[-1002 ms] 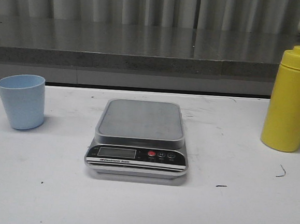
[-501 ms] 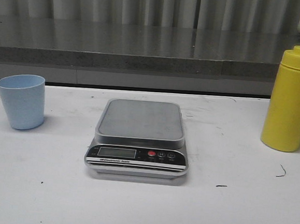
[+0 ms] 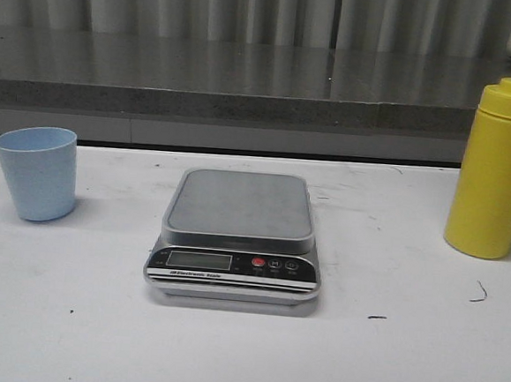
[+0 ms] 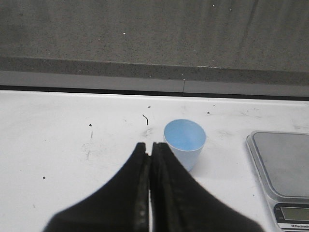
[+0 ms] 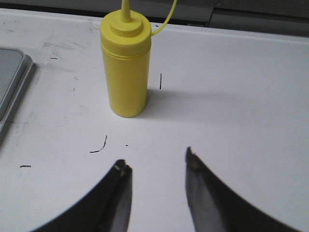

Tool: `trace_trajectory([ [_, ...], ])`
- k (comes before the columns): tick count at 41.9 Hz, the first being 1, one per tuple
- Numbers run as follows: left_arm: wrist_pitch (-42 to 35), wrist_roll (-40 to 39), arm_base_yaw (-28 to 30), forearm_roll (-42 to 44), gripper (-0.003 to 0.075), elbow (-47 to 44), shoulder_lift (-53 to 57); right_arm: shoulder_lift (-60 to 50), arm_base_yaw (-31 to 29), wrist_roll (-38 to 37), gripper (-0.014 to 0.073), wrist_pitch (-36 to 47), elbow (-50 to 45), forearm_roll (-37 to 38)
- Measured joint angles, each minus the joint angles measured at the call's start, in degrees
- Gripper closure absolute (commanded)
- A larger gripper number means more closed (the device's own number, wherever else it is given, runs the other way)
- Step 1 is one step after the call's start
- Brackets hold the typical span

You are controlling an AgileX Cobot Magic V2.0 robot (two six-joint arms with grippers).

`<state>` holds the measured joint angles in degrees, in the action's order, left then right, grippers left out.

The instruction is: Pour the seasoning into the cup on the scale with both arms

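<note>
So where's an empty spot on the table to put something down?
Lots of room. The table is bare in front of the scale, between the scale and the blue cup, and between the scale and the yellow bottle. The scale's platform is empty too. Nowhere is crowded.

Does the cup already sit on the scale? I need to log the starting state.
No, the cup stands on the table, left of the scale.

Lighting: even, fairly bright, diffuse. Shadows: soft, short, right of the yellow bottle [image 5: 125, 67] in the right wrist view. Glare: mild streaks on the steel backdrop, front view top. Focus: wrist-view fingers [image 4: 145, 193] blurred; backgrounds sharp.
</note>
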<state>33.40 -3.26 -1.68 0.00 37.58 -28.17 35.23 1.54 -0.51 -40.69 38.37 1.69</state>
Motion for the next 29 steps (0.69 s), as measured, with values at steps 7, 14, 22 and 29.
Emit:
trace_trajectory([
  [7, 0.00, 0.00, 0.00, 0.00, 0.0262, 0.00, 0.00, 0.00, 0.00, 0.00, 0.0121, -0.15, 0.00, 0.00],
  [14, 0.00, 0.00, 0.00, 0.44, 0.0185, 0.00, 0.00, 0.00, 0.00, 0.00, 0.0121, -0.15, 0.00, 0.00],
  [22, -0.22, 0.00, -0.13, 0.65, 0.0185, 0.00, -0.08, 0.00, 0.00, 0.00, 0.0121, -0.15, 0.00, 0.00],
  [29, -0.22, 0.00, -3.53, 0.74, 0.0182, 1.00, -3.43, 0.00, 0.00, 0.00, 0.0121, -0.15, 0.00, 0.00],
])
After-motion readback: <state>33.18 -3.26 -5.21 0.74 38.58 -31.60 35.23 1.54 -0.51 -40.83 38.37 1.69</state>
